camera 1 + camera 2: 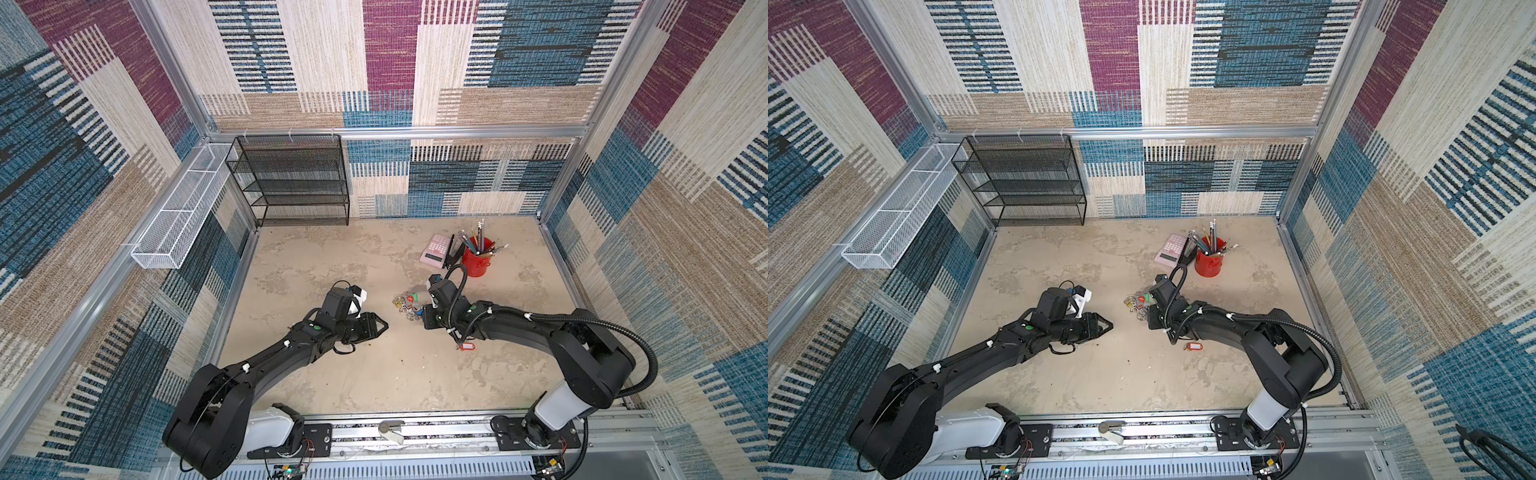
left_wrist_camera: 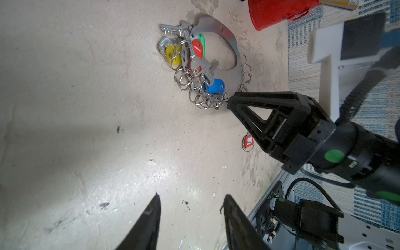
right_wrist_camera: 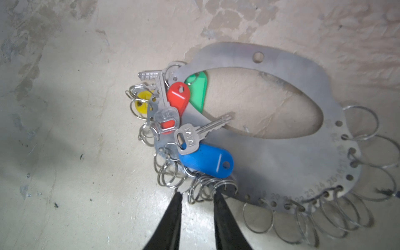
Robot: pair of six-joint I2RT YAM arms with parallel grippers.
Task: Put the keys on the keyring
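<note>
Top views both show the table (image 1: 374, 374) walled on three sides by carpeted panels, with the arm bases along its near edge. Its near half and its left side lie bare, and a bare strip of table separates the two grippers.

A black mesh shelf (image 1: 291, 178) stands in the far left corner, and a white wire basket (image 1: 178, 216) hangs on the left wall above the table. Toward the far right, a red cup (image 1: 476, 259) of pencils and a pink calculator (image 1: 436, 249) stand close together, near the keyring but apart from it.

The left gripper (image 2: 191, 195) sits low, left of centre, its fingers spread with nothing between them. The right gripper (image 3: 197, 194) points at the keyring (image 3: 281, 164), a flat grey loop lying on the table near the middle. Its fingers are parted and clamp nothing, and their tips reach the split rings (image 3: 171, 175) along the loop's edge.

The keys (image 3: 194, 134) lie heaped on one end of the loop with a blue tag (image 3: 207, 160), a red tag (image 3: 178, 97), a green tag (image 3: 198, 93) and a yellow tag (image 3: 142, 101). I cannot tell whether every key hangs from a ring. A loose red label (image 1: 466, 345) lies just beside the right arm (image 1: 519, 328), on its near side.
</note>
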